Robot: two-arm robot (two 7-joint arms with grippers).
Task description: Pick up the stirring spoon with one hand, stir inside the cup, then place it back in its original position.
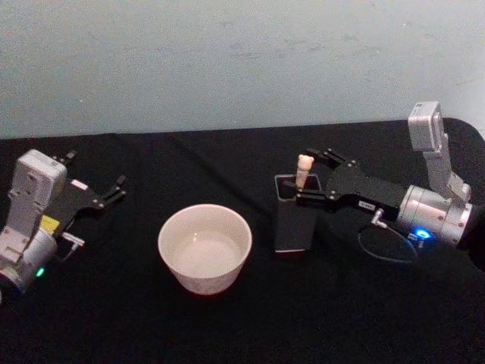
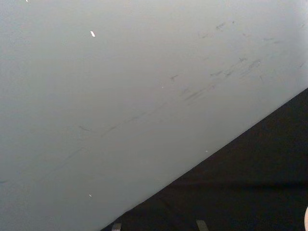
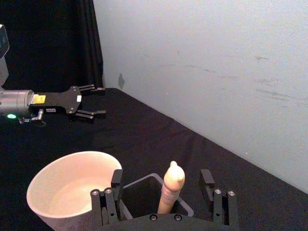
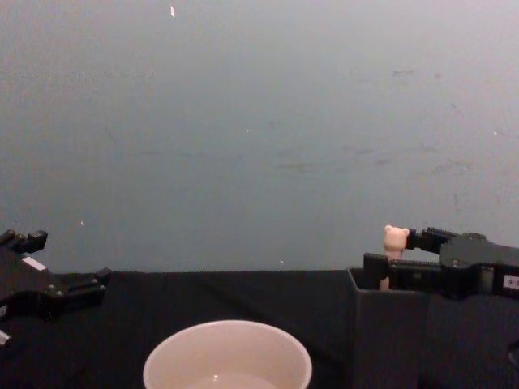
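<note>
While the left gripper (image 1: 115,189) rests at the left of the black table (image 1: 227,155), the right gripper (image 1: 306,176) brackets the stirring spoon (image 1: 304,167).

The left gripper's fingers are spread apart with nothing between them, well apart from the cream-white cup (image 1: 203,279), which sits near the middle. Just right of the cup stands the dark grey holder (image 1: 292,226), with the spoon upright inside, its bear head above the mouth. The right gripper's fingers (image 3: 207,179) flank the handle on both sides, apart, with a gap on each side.

stirring spoon (image 1: 304,167) upright in dark holder (image 1: 292,226) | cream cup (image 1: 200,277) left of it
</note>
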